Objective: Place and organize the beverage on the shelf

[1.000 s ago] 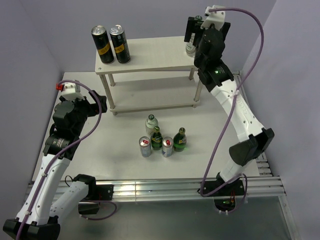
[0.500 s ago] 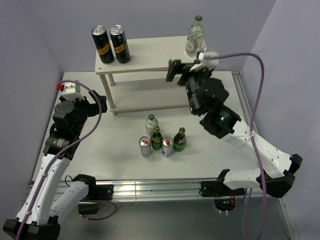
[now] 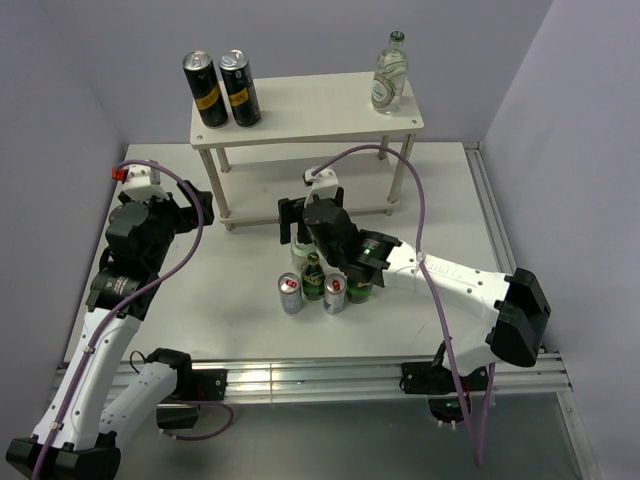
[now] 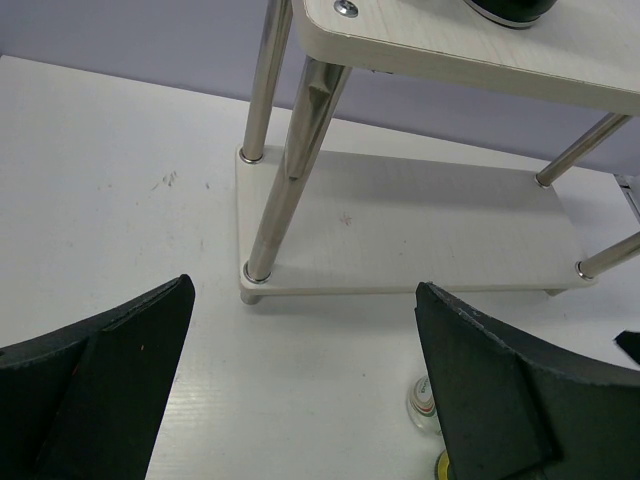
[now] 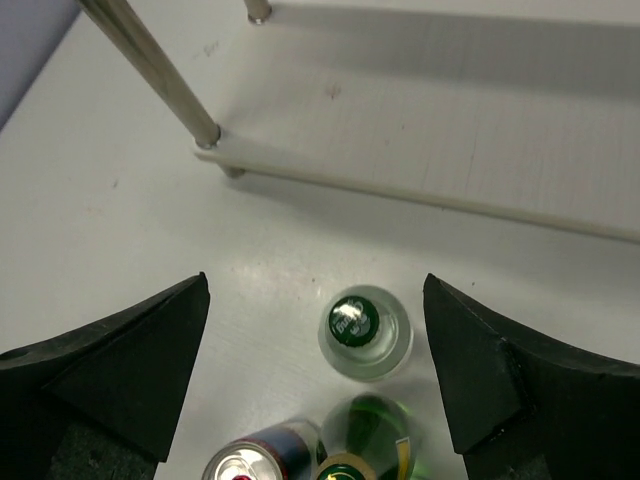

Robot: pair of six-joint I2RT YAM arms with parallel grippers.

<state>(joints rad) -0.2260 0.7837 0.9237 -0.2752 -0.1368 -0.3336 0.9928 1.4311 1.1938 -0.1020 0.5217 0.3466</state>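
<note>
left gripper point(image 4: 303, 285) wide open, empty, facing the shelf point(image 3: 310, 115). Five drinks not yet placed, clustered on the table point(image 3: 200, 290): silver cans point(image 3: 290, 293), green bottles point(image 3: 360, 280), clear bottle point(image 5: 365, 330). right gripper point(image 5: 316, 280) open, hovering just above that one. One of six done: other clear bottle point(image 3: 390, 72) upright on top tier, right end.

Shelf point(image 3: 310, 120) was off-white; tall cans point(image 3: 210, 92) black with yellow labels; short cans point(image 3: 290, 294) silver with red tops; clear bottle point(image 5: 365, 335) capped in green; green bottle point(image 5: 372, 422) dark-tinted.
</note>
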